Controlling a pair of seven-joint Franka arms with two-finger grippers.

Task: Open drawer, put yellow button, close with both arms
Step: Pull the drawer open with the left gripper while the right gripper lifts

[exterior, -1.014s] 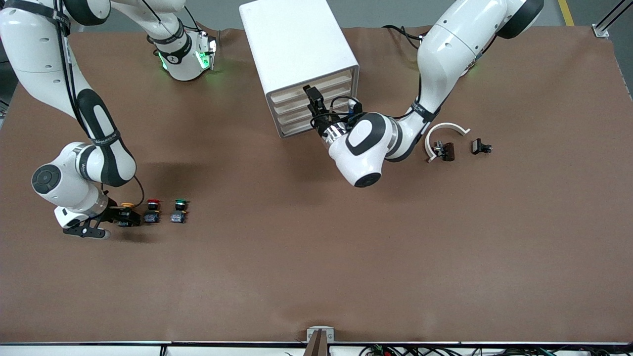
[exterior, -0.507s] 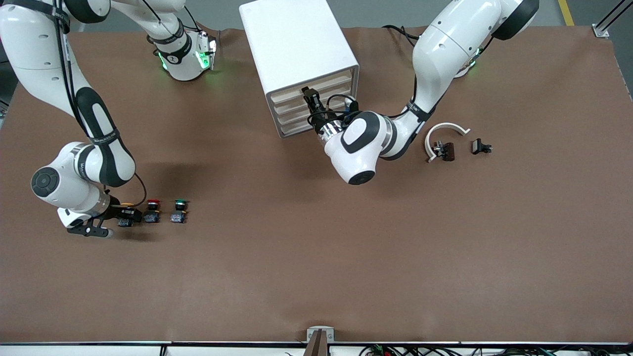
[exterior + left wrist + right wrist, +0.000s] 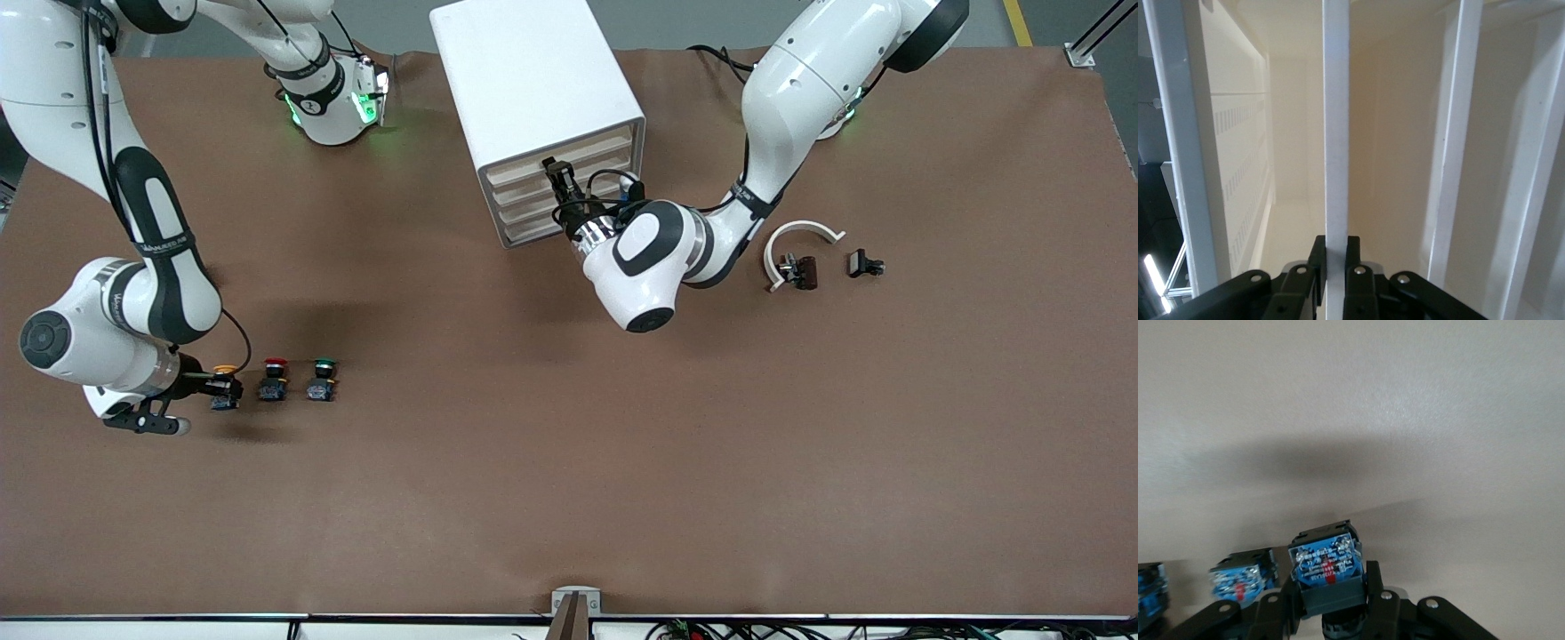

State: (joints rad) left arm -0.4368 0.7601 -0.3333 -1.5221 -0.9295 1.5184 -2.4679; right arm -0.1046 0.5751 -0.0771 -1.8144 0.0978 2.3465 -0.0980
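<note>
The white cabinet point(image 3: 524, 71) stands near the arms' bases, its four cream drawers facing the front camera. The uppermost drawer point(image 3: 597, 140) looks pushed in. My left gripper point(image 3: 552, 169) is at that drawer's front; in the left wrist view it point(image 3: 1336, 250) is shut on the drawer's thin white front lip point(image 3: 1336, 133). The yellow button point(image 3: 225, 384) is at the right arm's end of a row of three. My right gripper point(image 3: 220, 389) is shut on its blue-grey body point(image 3: 1327, 577). I cannot tell whether it is off the table.
A red-capped button point(image 3: 275, 378) and a green-capped button point(image 3: 323, 378) stand beside the yellow one. Toward the left arm's end lie a white curved piece point(image 3: 800, 233), a dark small part point(image 3: 803, 271) and a black part point(image 3: 864, 263).
Both grippers have shut: the left one moved in and closed on the drawer's lip, the right one closed on the yellow button. The right arm's wrist swung toward its end of the table.
</note>
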